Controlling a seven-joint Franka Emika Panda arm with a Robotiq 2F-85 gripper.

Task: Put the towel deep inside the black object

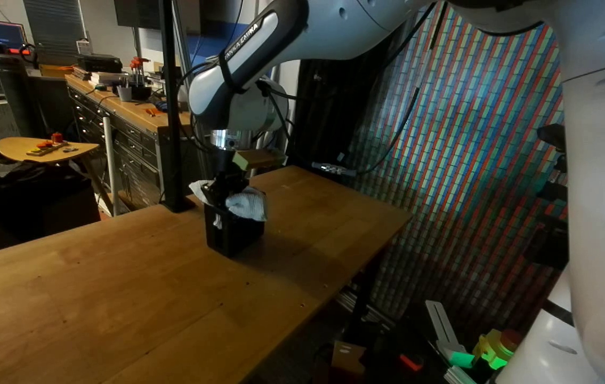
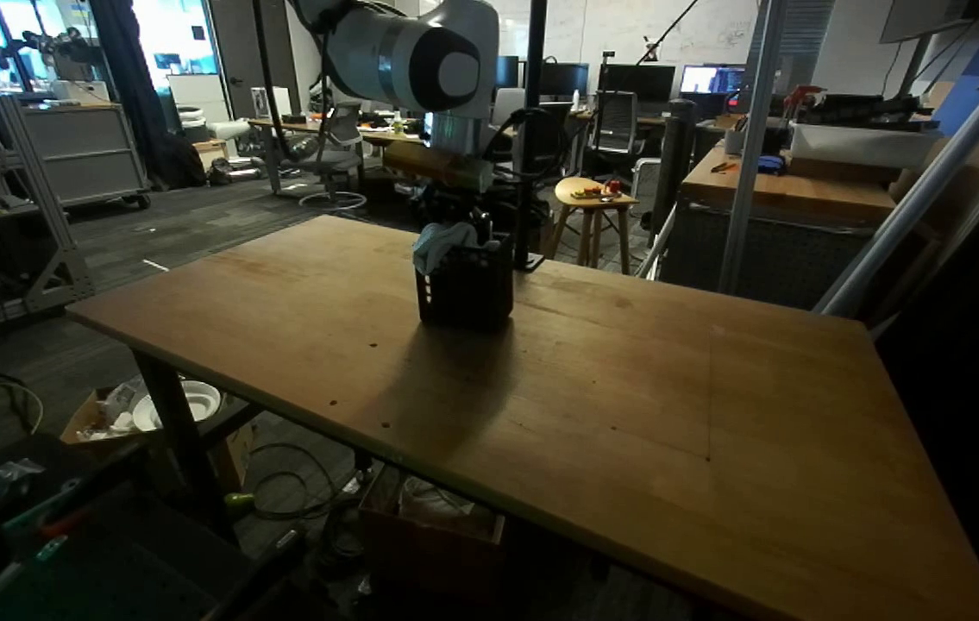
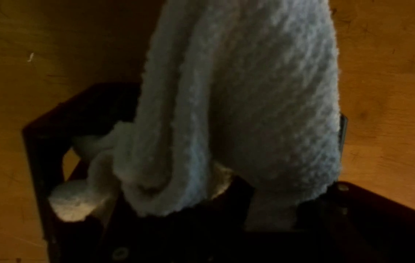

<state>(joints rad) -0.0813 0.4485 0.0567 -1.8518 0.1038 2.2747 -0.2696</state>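
Observation:
The black object [image 1: 235, 237] is an open-topped box standing upright on the wooden table, seen in both exterior views. My gripper [image 1: 222, 200] points straight down at its mouth, its fingertips hidden by cloth and shadow. The pale towel [image 1: 249, 206] is bunched around the jaws, partly within the box, with folds bulging over the rim on both sides. In the wrist view a large fold of the towel [image 3: 276, 109] hangs out across the box's edge, and a smaller bit lies inside near one corner. A strip of cloth runs in between the dark fingers, which are closed on it.
The wooden table [image 1: 121, 288] extends around the box. A black upright post [image 1: 170, 106] rises from the table's edge close to the box and arm. A wooden block [image 1: 258, 159] sits at the wrist above the gripper. Cables hang along the arm.

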